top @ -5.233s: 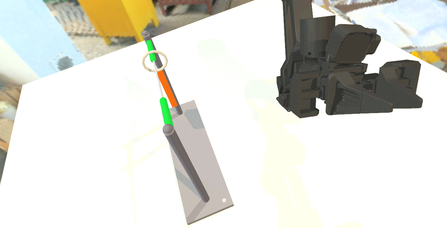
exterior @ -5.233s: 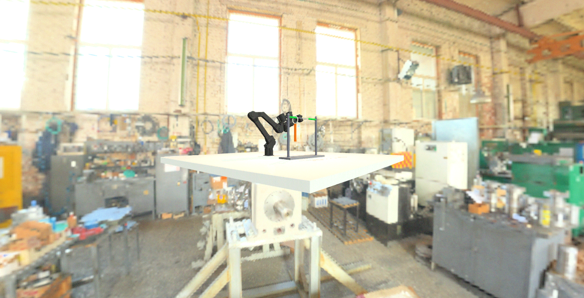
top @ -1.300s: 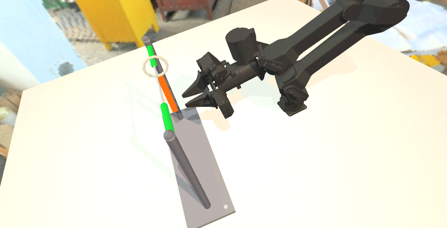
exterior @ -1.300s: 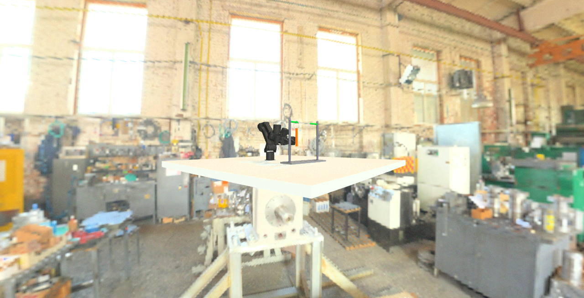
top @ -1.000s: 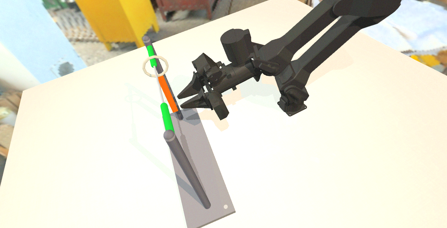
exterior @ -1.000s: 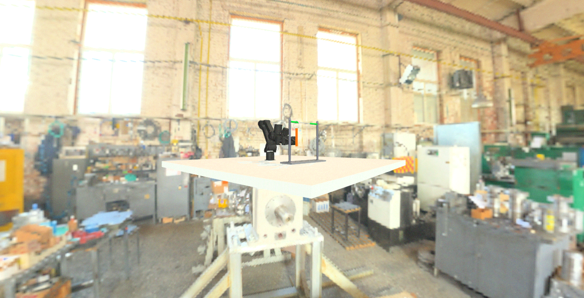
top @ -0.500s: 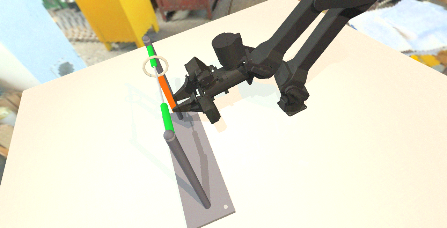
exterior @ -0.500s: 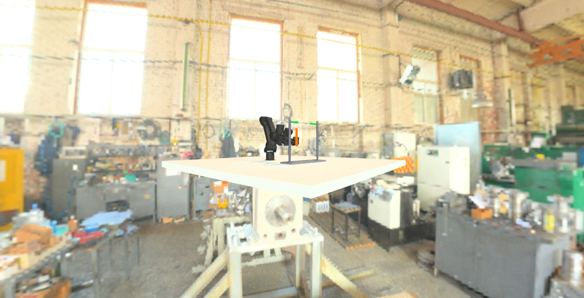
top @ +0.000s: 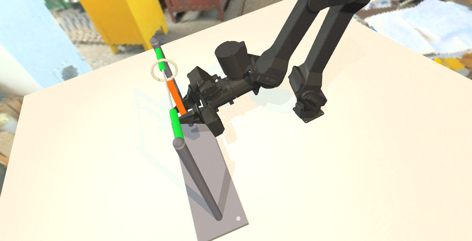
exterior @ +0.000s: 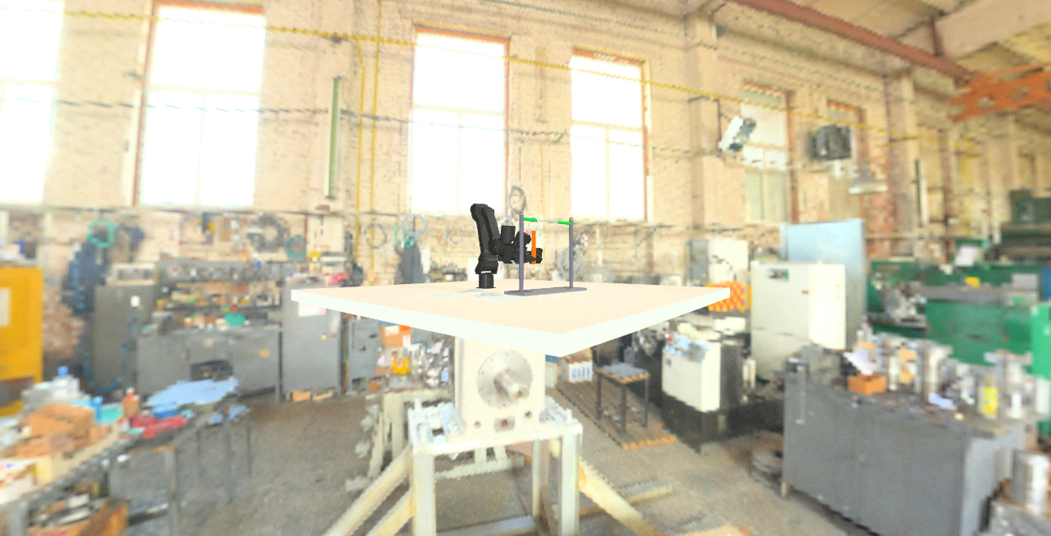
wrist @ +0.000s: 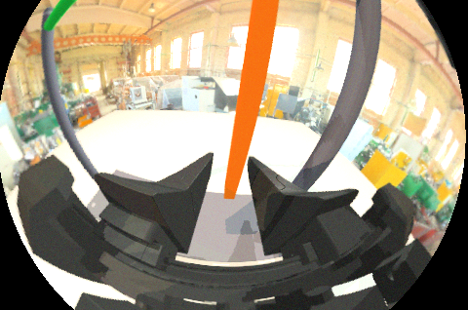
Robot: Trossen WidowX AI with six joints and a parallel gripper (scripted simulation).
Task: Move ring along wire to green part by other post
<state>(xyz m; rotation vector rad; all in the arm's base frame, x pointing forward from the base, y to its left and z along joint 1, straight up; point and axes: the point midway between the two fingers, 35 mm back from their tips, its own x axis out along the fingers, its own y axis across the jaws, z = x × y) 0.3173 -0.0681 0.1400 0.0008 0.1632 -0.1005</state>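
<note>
One black arm reaches across the pale table (top: 330, 173) toward a wire rig: two grey posts, the far post (top: 155, 42) and the near post (top: 196, 180), stand on one grey base plate (top: 224, 186), joined overhead by one wire with two green sections. One cream ring (top: 163, 70) hangs on the green section (top: 160, 57) beside the far post, its single orange handle (top: 176, 95) dropping straight down from it. The gripper (top: 188, 113) sits at the handle's lower end, its two fingers set partly apart on either side. From the wrist view, the handle's tip (wrist: 230, 187) lies in the gap between the fingers, with daylight on both sides; the gripper (wrist: 230, 181) is unclenched and grasps nothing. The second green section (top: 176, 125) by the near post carries no ring.
</note>
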